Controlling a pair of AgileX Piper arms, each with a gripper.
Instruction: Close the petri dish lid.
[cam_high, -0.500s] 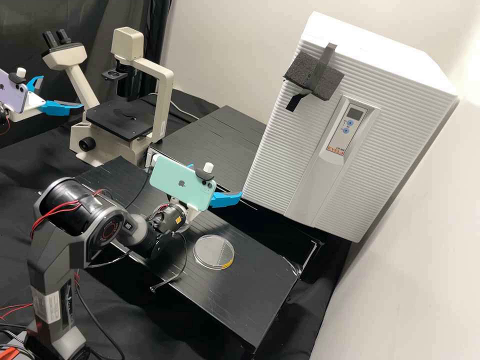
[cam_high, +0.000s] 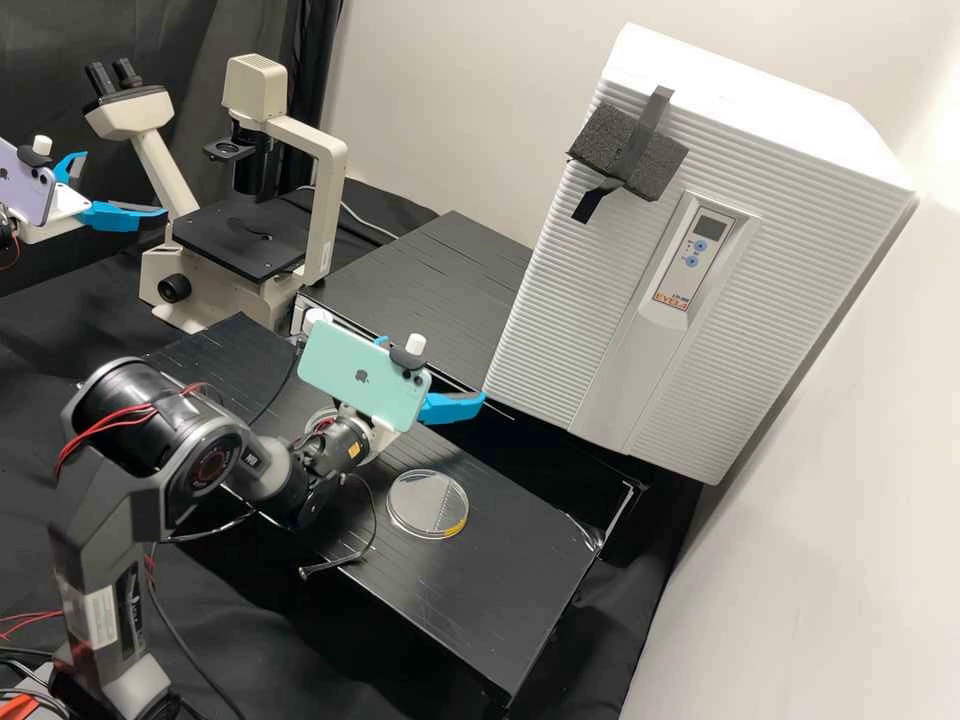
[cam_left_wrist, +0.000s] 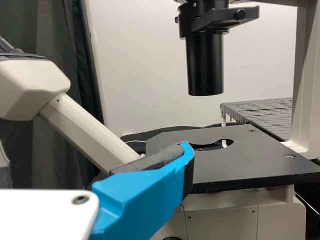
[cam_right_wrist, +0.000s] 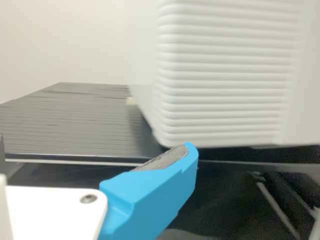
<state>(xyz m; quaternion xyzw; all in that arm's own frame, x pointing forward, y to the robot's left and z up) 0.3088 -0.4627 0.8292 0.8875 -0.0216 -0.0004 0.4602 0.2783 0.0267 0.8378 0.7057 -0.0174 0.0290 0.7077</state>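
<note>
The right hand (cam_high: 434, 367) has shifted slightly, spread; the dish (cam_high: 428, 522) hasn't moved (its lid (cam_high: 424, 492) looks seated), so closing seems done.

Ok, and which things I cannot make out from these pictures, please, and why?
How the petri dish lid sits: high view, too small and clear to tell.
Right hand, one finger: high view, mostly behind the green phone.
Most of the left arm: high view, cut off by the edge.
Microscope eyepieces: left wrist view, mostly cut off by the edge.
</note>
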